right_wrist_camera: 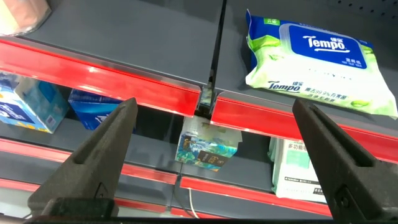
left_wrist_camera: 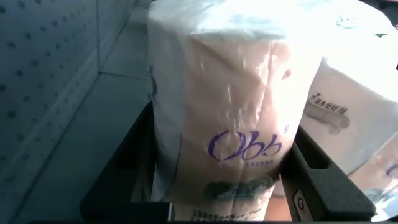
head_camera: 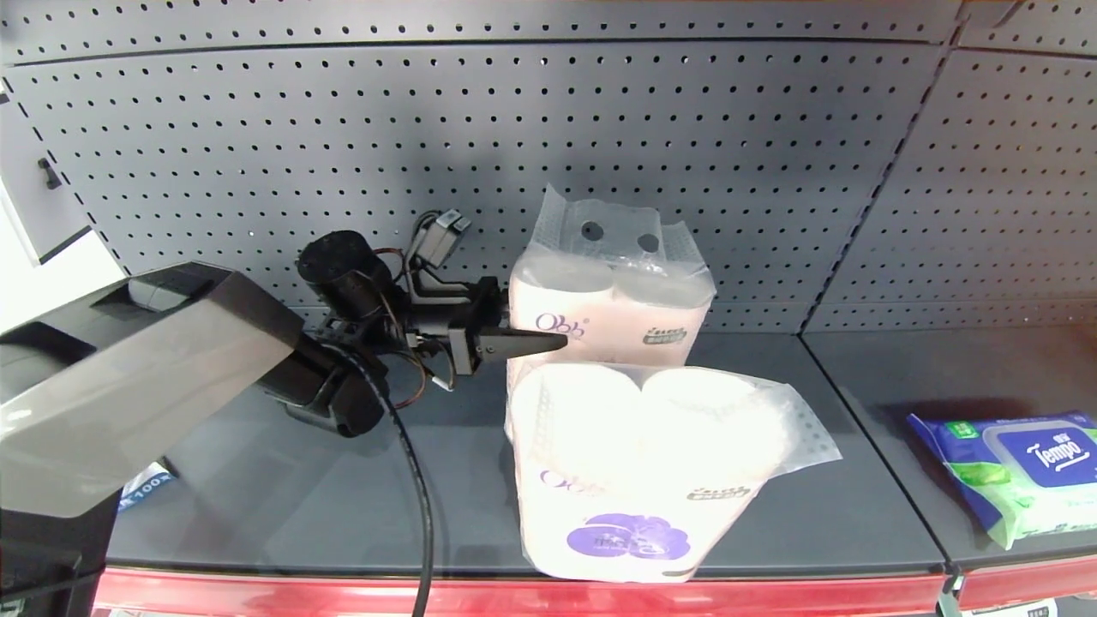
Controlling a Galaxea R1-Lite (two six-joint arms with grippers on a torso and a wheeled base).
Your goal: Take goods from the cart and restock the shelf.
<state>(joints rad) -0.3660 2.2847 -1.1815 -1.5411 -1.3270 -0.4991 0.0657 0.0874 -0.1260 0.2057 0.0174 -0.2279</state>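
The shelf deck (head_camera: 257, 480) is smooth grey painted metal. The back panel (head_camera: 343, 128) is matt perforated metal. The edge strip (head_camera: 514, 597) is glossy red plastic. The rear roll pack (head_camera: 617, 300) and front roll pack (head_camera: 634, 480) are paper under thin, glossy, wrinkled clear film. The wipes pack (head_camera: 1020, 480) has a glossy plastic wrapper.

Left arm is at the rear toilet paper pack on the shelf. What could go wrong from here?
1. The front pack stands right at the shelf's red front edge, close in front of the rear pack; a shove forward might tip it off.
2. The left gripper clasps the rear pack through loose, glossy wrap, so the pack may slip, or drag along when the fingers let go.
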